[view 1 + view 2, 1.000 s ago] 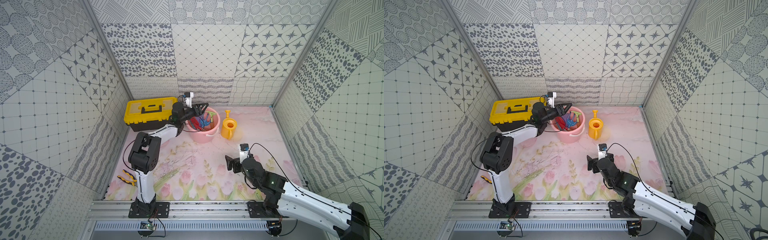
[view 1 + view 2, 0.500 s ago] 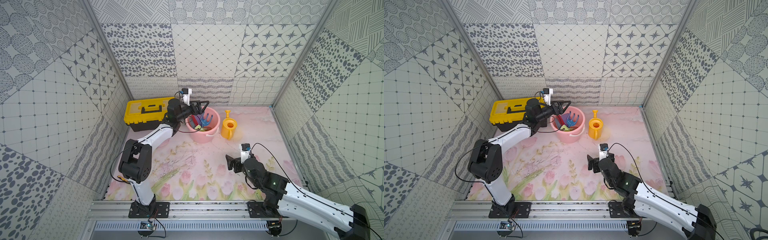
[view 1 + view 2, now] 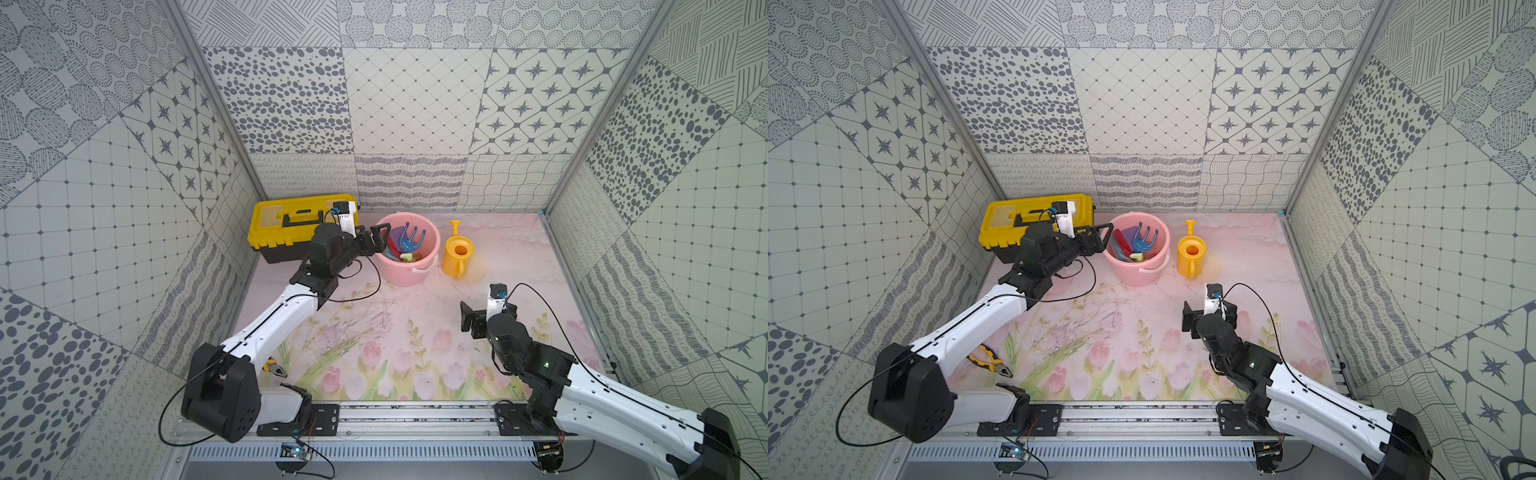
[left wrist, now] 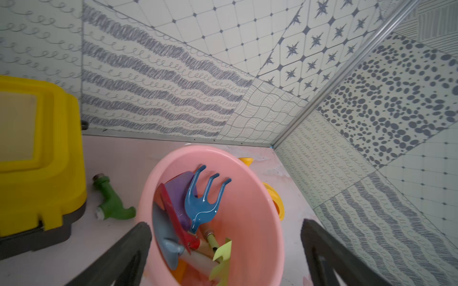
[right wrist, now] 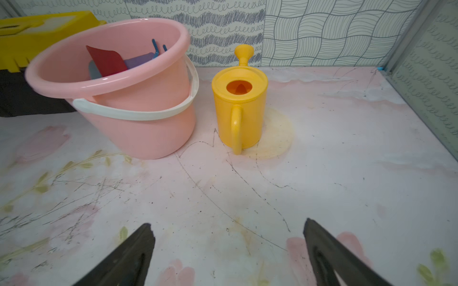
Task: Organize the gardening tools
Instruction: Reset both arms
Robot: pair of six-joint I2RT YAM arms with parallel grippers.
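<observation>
The gardening tools are seen gathered inside the pink bucket [image 3: 405, 274] at the back of the table: the blue fork [image 4: 200, 205] is propped tines-up, with the red spade [image 4: 173, 218], purple scoop [image 4: 178, 193], light-blue trowel [image 4: 163, 235] and green rake [image 4: 221, 255] packed beside and beneath it. The left gripper [image 4: 224, 226] is held at the bucket's rim on the toolbox side, its jaws spread wide and nothing gripped. The right gripper [image 5: 226, 224] is likewise spread wide and empty, poised over the floral mat, well apart from the bucket. A yellow watering can [image 5: 240, 116] is stood just beside the bucket. The yellow-and-black toolbox [image 3: 286, 220] is shut.
</observation>
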